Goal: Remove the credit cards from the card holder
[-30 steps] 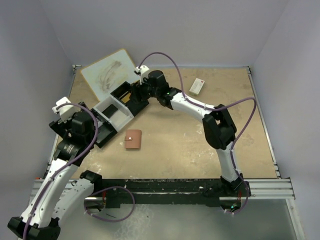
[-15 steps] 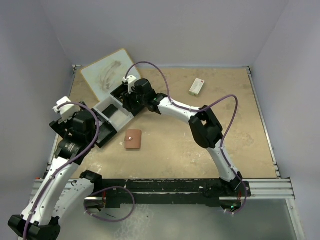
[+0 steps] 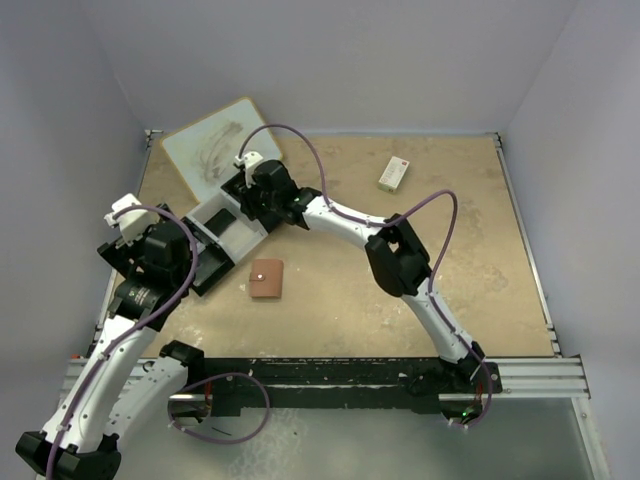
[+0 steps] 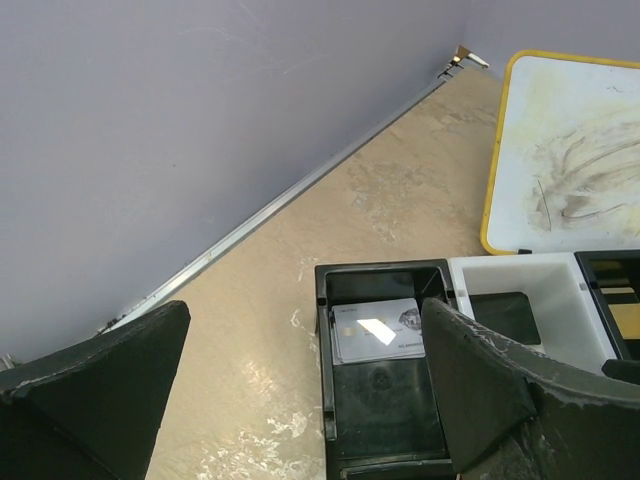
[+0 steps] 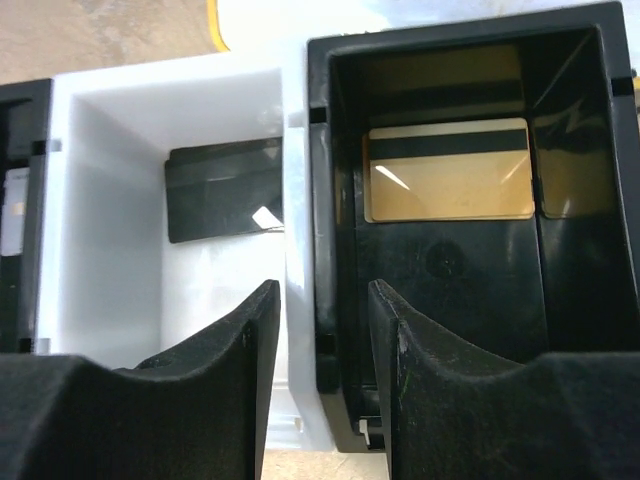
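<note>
Above the tray (image 5: 318,200), right fingers (image 5: 205,385) stand half-spread, left fingers (image 4: 480,385) wide; card holder (image 3: 266,279) seems shut, contents hidden.

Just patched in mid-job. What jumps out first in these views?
The tray on the left holds cards in each compartment: grey, dark and gold. The right fingers hang apart over the wall between its white and gold-card compartments. The wallet lies shut beside the tray, apart from it.
</note>
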Motion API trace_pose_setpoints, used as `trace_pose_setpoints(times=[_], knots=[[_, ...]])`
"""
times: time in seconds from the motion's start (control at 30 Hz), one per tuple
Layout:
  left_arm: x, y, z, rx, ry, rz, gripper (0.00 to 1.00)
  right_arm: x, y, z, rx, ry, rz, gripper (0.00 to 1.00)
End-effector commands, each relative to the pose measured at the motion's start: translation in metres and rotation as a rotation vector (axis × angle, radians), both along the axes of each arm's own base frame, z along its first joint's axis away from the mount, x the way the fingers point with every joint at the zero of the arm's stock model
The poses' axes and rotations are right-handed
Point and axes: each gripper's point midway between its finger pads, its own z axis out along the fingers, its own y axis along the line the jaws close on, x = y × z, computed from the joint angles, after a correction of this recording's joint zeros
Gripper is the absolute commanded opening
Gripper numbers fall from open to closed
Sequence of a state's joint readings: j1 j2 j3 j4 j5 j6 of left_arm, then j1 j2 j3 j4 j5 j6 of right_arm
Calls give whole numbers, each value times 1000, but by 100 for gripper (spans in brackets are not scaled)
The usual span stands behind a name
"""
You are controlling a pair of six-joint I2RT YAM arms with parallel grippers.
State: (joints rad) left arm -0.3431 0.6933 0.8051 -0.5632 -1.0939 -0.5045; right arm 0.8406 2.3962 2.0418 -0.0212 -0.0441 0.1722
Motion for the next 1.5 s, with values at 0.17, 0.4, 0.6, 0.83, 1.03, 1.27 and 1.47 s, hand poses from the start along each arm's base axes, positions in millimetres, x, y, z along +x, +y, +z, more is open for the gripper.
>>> trace_pose_setpoints(times=[0.17, 0.4, 0.6, 0.83, 1.03, 1.27, 1.47], knots=[[-2, 3, 10, 5, -32, 18, 96, 8, 1, 13, 8, -25, -93, 41], [-3, 4, 10, 5, -34, 24, 96, 14, -24, 27, 17, -52, -249, 28], [-4, 5, 11, 2, -41, 29, 96, 3, -53, 33, 57, -43, -348, 25], [-3, 3, 11, -3, -41, 18, 96, -15, -87, 27, 40, -44, -397, 25], [-3, 3, 10, -9, -43, 17, 96, -25, -134, 16, -4, -2, -555, 25], [0, 0, 8, -13, -36, 5, 95, -30, -184, 12, 26, 30, -693, 25], [9, -9, 1, -31, -10, -49, 96, -32, -230, 4, 22, 65, -784, 25]])
